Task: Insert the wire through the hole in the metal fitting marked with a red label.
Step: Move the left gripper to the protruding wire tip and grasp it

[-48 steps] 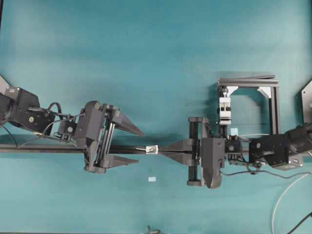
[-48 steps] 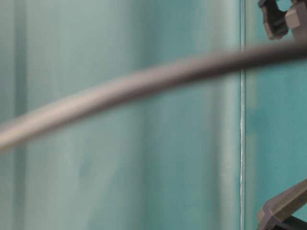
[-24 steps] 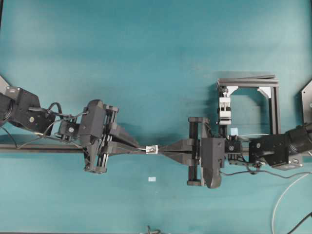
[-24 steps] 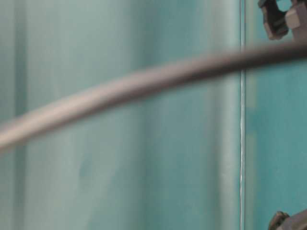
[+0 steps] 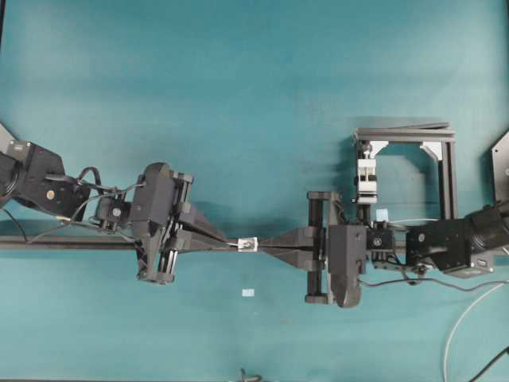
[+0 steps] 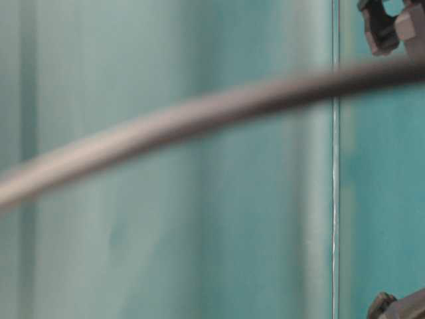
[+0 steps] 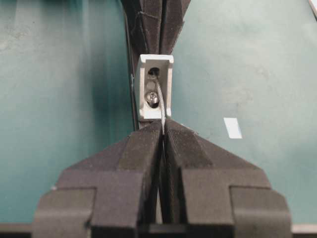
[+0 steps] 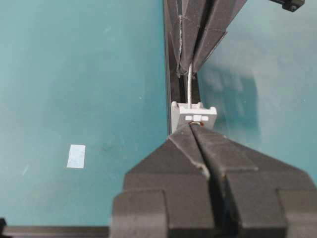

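The metal fitting (image 5: 249, 243) sits on the black rail (image 5: 64, 243), a small silvery block between both grippers. In the left wrist view the fitting (image 7: 156, 87) shows its dark hole (image 7: 154, 72). The thin pale wire (image 7: 162, 111) comes out of it and runs into my left gripper (image 7: 162, 125), which is shut on the wire. In the right wrist view the wire (image 8: 189, 84) spans from the fitting (image 8: 194, 115) to the left fingers (image 8: 181, 39). My right gripper (image 8: 192, 127) is shut, tips against the fitting's near face by a red mark, where the wire goes in.
A black frame (image 5: 447, 171) with a white clamp (image 5: 366, 179) stands at the back right. A white tape scrap (image 5: 248, 293) lies in front of the fitting. A white cable (image 5: 455, 338) curves at the lower right. A blurred thick cable (image 6: 199, 113) crosses the table-level view.
My left gripper's jaws, wide apart a second ago, have closed on the wire beside the fitting. The right gripper and the fitting have stayed put.
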